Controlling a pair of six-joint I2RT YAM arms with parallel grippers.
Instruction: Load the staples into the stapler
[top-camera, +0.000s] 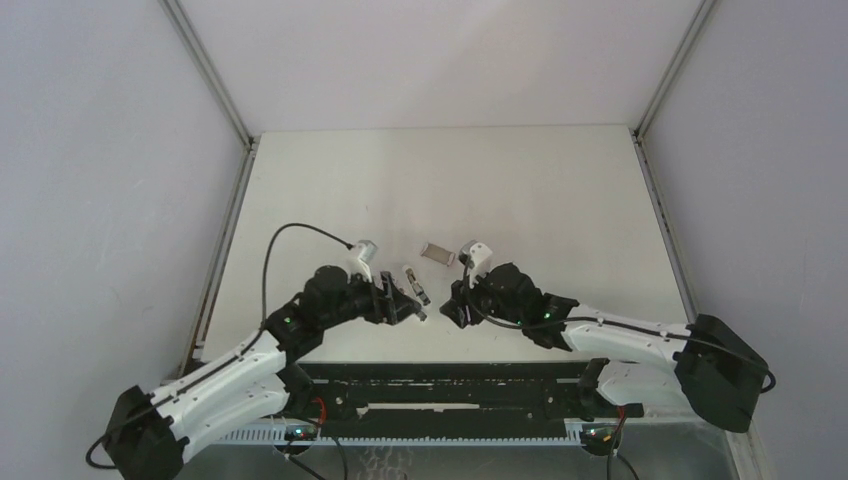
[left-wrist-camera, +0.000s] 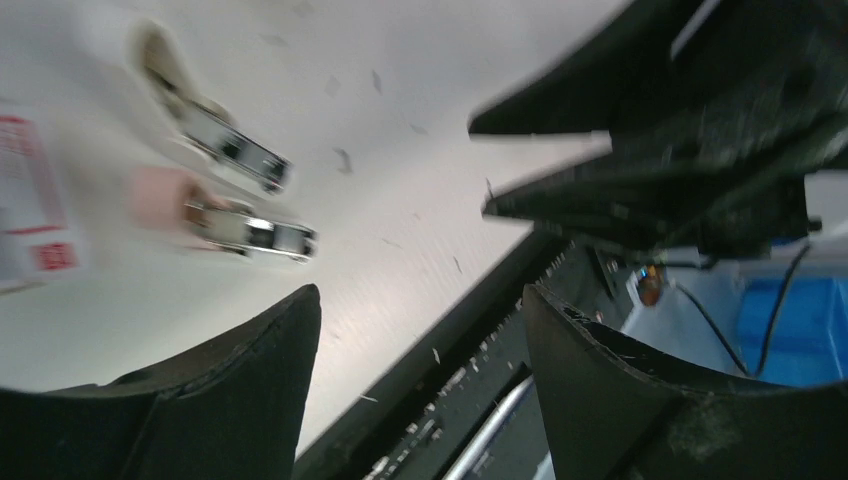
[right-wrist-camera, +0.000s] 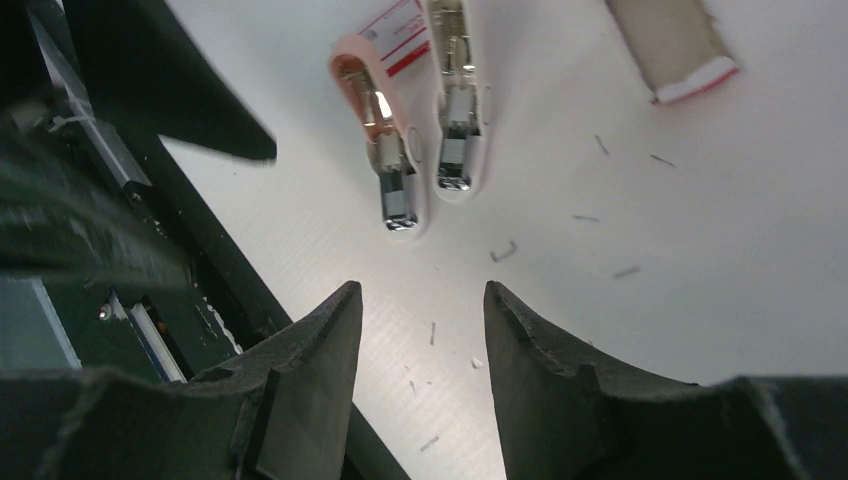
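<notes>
Left hand sits just left of the staplers and right hand just right of them, both released and empty. Two staplers, one pink and one white, lie open on the table side by side. The cardboard staple box is just beyond them.

The hands are crowded so tightly around the staplers that they could clash, and a wide finger could knock one askew or shut.

Only the right wrist view clearly shows the staplers' open channels and the loose staples scattered near them. The top view alone shows both arms converging, while the left wrist view is blurred.
</notes>
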